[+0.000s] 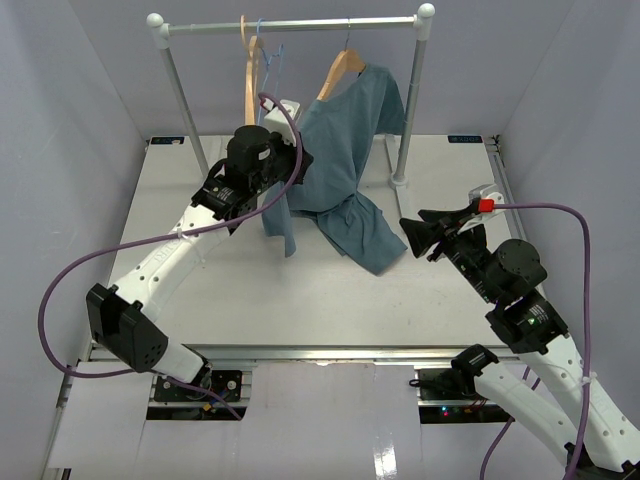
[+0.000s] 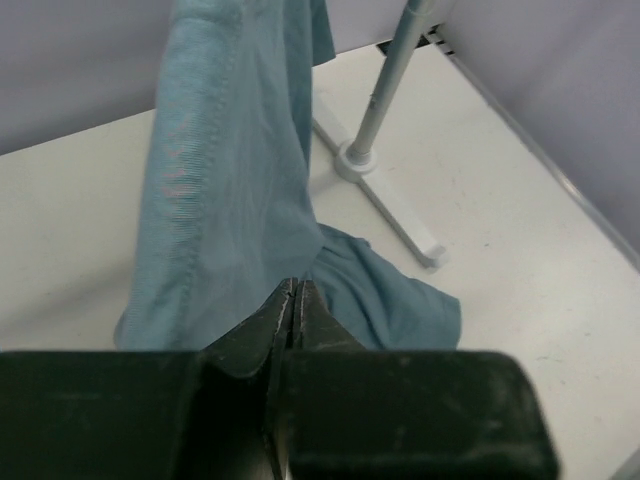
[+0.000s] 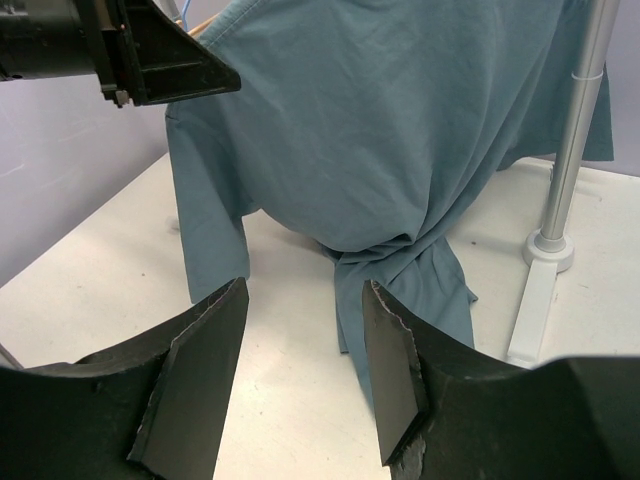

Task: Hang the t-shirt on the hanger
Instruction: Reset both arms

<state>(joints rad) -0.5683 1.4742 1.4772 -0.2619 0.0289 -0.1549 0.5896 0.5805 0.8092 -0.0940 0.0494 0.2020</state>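
Up on the rail [image 1: 290,25], the t-shirt [image 1: 345,150] hangs lopsided off the hanger [image 1: 340,68]. Cloth covers the wooden arm on the right side, the other arm is bare, and the bottom of the shirt slumps in a heap on the table [image 1: 250,300].

Left gripper [image 2: 293,300] is right at the shirt's loose edge, jaws pressed together. Whether a fold sits between them, I can't tell. Right gripper [image 3: 302,315] waits near the heap, jaws apart, nothing in them.

The job now, I'd say, is getting that loose shoulder over the bare arm. Lift the cloth up and across, and go gently, because a sideways tug could drag the seated side off or swing the hanger.

Overhead view gives the bare arm and the whole drape. Left wrist view sees closed tips against cloth. Right wrist view shows the bunched knot low down and a sleeve dangling under the left gripper.
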